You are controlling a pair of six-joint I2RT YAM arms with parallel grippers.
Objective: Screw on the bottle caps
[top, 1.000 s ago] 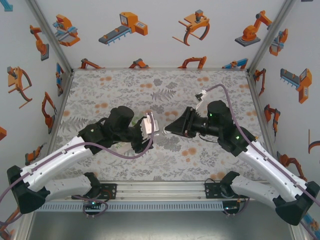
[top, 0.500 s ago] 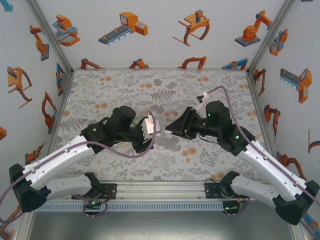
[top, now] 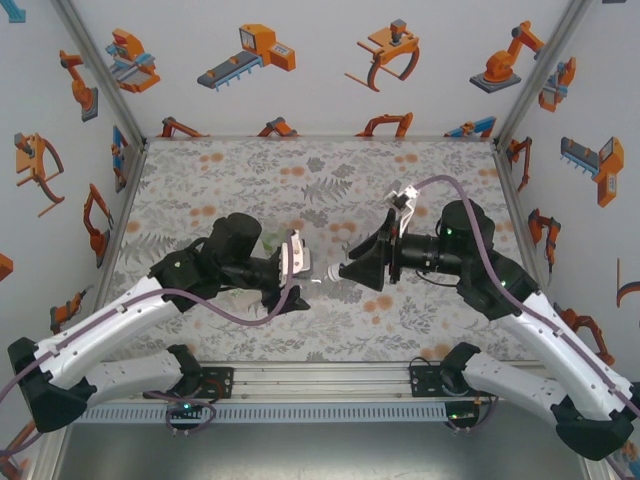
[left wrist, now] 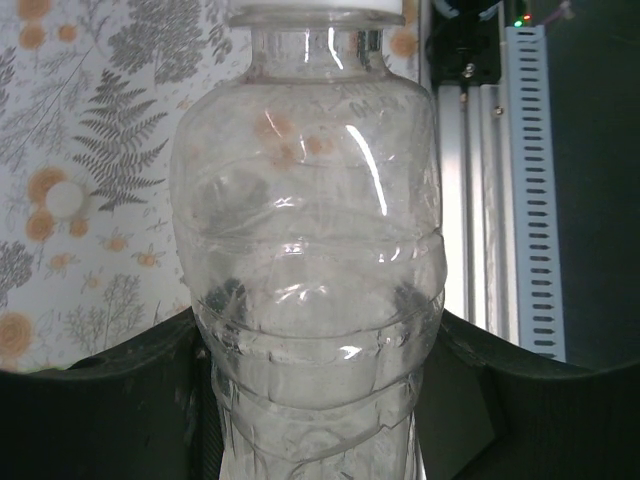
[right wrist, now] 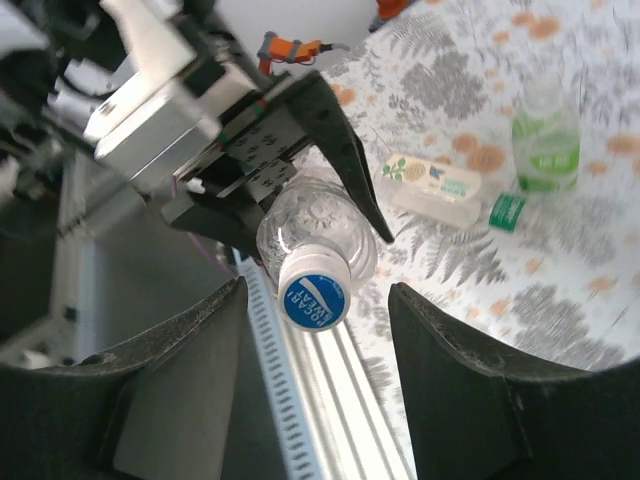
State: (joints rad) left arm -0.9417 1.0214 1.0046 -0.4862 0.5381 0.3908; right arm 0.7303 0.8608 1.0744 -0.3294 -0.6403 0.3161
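The left hand is clenched on the body of the clear bottle and holds it on its side above the table, neck toward the right hand. The blue cap sits on the neck, dead centre in the right wrist view. The right hand is released, with one finger on each side of the cap and a gap on both sides.

I cannot tell whether the cap is fully seated or only partly threaded, and that is the main risk. If it sits crooked, another turn would jam it, and a pull could pop it off.

If the right hand closes off-centre, it would push the neck sideways. The thin, ribbed wall would probably buckle or spin in the left hand's grip, so the bottle would turn with the cap and the cap would not tighten.

At the upper right of the right wrist view, the green bottle stands uncapped. The labelled bottle lies on its side, with the green cap on its neck. A dropped bottle could knock them.
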